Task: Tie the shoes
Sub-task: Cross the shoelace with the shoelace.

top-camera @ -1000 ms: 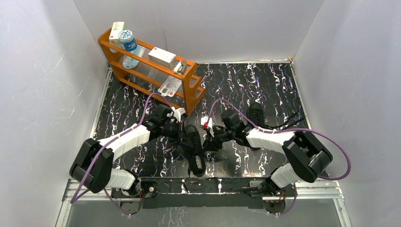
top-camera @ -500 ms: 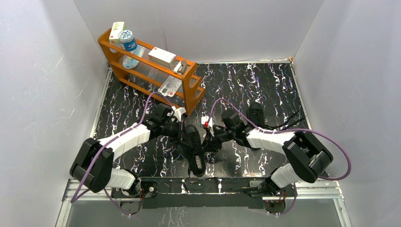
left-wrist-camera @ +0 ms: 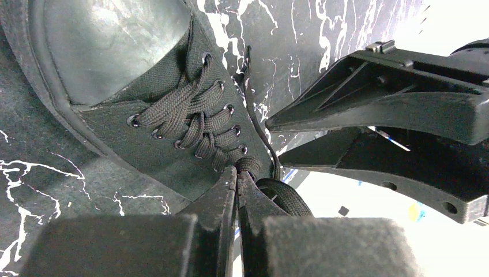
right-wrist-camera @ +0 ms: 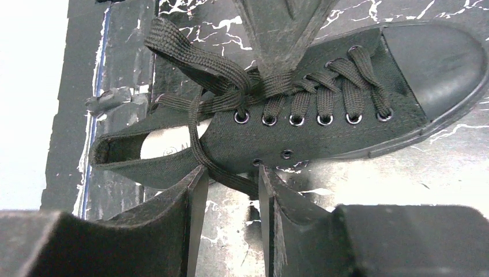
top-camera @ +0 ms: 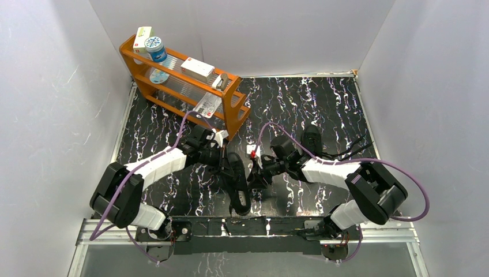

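A: Where does the shoe [top-camera: 237, 183] lie?

B: On the bench [top-camera: 323, 98], close to the middle of its near edge, between the two arms. The second shoe [top-camera: 313, 137] sits farther back, toward the right edge, behind the right arm.

A: And the left tool [left-wrist-camera: 236, 180]?

B: Its fingers are pressed tight together, with the tips down on the top of the lacing where the strands cross. A loop of lace [right-wrist-camera: 190, 55] bulges just beside them. Whether a strand is nipped between the tips cannot be told.

A: The right tool [right-wrist-camera: 230, 173]?

B: It stands on the other side of the same shoe, by the eyelet row, with its jaws parted to a middling gap. One loose strand of lace runs down off the shoe's side and across that gap. The fingers are not closed on it.

A: Anything else on the bench?

B: An orange rack [top-camera: 236, 115] stands in the far left corner. Small boxes [top-camera: 198, 69] and a jar [top-camera: 154, 47] sit on its top shelf, and its near end is close to the left tool.
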### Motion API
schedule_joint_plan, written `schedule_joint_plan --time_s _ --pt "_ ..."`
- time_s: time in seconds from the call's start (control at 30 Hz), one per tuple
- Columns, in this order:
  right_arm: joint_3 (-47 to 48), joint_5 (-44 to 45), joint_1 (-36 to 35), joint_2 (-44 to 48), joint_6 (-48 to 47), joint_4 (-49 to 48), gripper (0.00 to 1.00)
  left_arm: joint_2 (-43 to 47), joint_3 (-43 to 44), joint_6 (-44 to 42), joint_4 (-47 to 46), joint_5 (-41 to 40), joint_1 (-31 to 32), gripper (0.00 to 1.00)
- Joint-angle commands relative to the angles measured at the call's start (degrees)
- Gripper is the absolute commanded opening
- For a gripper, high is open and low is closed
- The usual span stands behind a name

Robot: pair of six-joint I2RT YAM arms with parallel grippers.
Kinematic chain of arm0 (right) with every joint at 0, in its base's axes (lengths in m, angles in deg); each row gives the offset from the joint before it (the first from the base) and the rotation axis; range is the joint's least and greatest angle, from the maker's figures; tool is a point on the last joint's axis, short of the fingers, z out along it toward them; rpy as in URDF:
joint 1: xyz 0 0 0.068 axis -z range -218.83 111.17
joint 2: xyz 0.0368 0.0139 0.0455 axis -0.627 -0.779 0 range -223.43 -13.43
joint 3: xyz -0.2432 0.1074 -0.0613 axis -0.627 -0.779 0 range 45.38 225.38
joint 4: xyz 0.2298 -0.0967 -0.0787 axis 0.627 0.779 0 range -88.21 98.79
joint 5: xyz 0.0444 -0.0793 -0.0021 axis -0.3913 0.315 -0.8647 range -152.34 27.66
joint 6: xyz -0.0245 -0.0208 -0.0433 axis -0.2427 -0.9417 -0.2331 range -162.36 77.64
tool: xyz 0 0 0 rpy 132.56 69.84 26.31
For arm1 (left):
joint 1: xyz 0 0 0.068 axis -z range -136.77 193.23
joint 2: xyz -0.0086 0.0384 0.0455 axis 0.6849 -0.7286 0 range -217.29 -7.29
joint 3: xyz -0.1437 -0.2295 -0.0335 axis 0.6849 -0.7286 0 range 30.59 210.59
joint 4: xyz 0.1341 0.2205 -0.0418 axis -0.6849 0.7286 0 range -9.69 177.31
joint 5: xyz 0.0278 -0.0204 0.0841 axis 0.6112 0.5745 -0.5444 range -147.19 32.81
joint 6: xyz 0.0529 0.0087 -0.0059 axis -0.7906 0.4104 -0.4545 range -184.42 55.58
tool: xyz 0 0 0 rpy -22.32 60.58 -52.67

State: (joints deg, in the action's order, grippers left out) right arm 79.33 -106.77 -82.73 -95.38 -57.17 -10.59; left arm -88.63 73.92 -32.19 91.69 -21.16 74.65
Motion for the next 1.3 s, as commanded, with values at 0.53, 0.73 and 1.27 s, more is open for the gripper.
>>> schedule_joint_plan --time_s 0.53,0.73,1.27 --pt "-0.74 1.55 -1.36 -0.87 4.75 -7.17 0.14 -0.93 3.30 0.00 0.49 -0.08 0.13 0.00" --pt "-0.62 11.87 -1.28 4.09 6.13 -2.78 0.00 -0.40 3.08 0.16 0.50 -0.95 0.13 0.00" --pt "5.62 15.23 -2.51 -2.70 9.60 -6.47 0.00 1.72 1.49 1.26 2.14 -0.72 0.14 0.00"
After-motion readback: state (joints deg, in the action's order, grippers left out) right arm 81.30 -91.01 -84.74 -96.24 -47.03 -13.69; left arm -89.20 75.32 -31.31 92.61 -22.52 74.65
